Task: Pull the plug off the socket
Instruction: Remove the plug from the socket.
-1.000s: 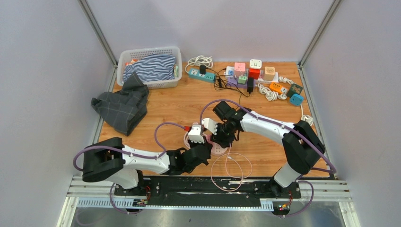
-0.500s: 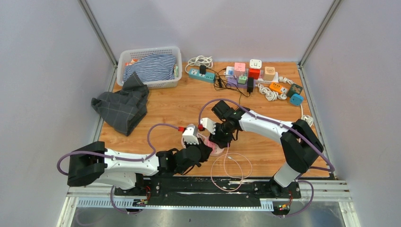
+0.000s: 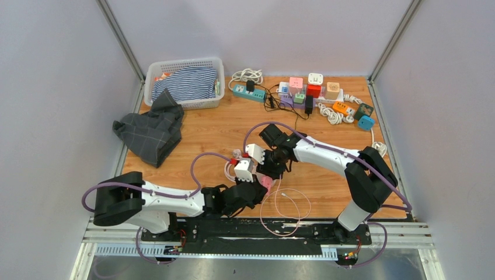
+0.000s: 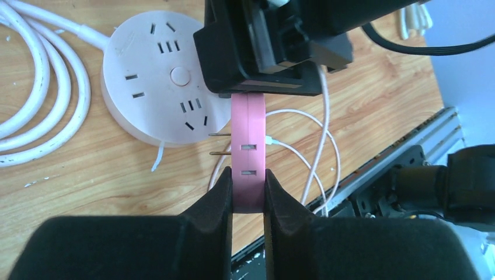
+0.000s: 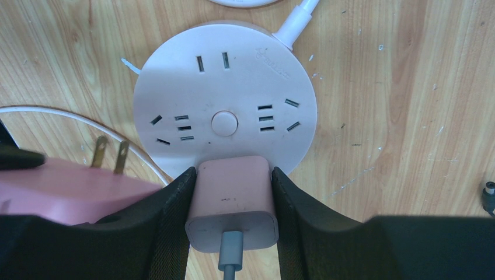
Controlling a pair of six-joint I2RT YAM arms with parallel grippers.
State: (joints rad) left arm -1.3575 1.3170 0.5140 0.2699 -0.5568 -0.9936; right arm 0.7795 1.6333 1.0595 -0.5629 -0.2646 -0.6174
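The left gripper (image 4: 248, 182) is clamped on the flat pink plug (image 4: 248, 131), whose two prongs (image 5: 111, 154) are bare and sit just beside the rim of the round pale socket (image 4: 152, 87), in none of its slots. The socket lies flat on the wooden counter (image 5: 397, 87). The right gripper (image 5: 232, 172) is closed around a paler pink charger block (image 5: 233, 201) at the socket's near edge (a grey cable end (image 5: 230, 254) leaves its back); whether that block is plugged in cannot be told.
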